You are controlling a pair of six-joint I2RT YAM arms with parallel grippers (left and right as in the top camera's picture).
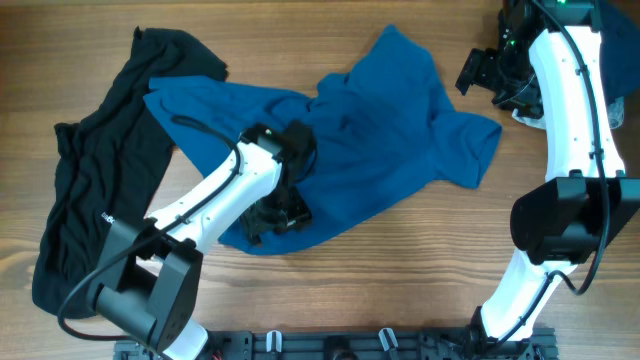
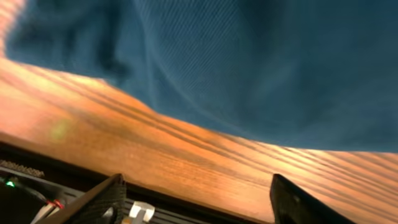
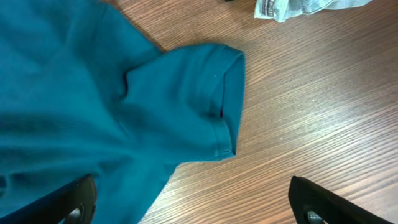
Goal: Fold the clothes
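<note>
Left claw [image 2: 198, 185]: fingers apart with only wood between them. It hangs low over the near hem, at about 7 o'clock of the teal shirt [image 1: 385, 130]. It looks placed there to take that edge.
Table [image 1: 400, 265]: bare wood at 6 o'clock, room to lay a fold toward the near side.
Teal shirt: mid-table, spread but rumpled, with a ridge of bunched cloth through its middle. It is not yet flat enough to fold cleanly.
Sleeve [image 3: 214, 102]: at the shirt's 3 o'clock, lying flat on the wood with its cuff hem turned out. It sits right under the right wrist camera.
Black garment [image 1: 85, 190]: at 9 o'clock, a long crumpled strip whose top end touches the shirt's far-left corner. It probably waits its turn.
Right claw [image 3: 193, 186]: fingers wide apart and empty, raised at about 2 o'clock beyond the sleeve, clear of the cloth.
Pale denim scrap [image 3: 292, 7]: farthest, between 2 and 3 o'clock, apart from the shirt.
Step judged: smoothing and regripping, with no fold made yet.
</note>
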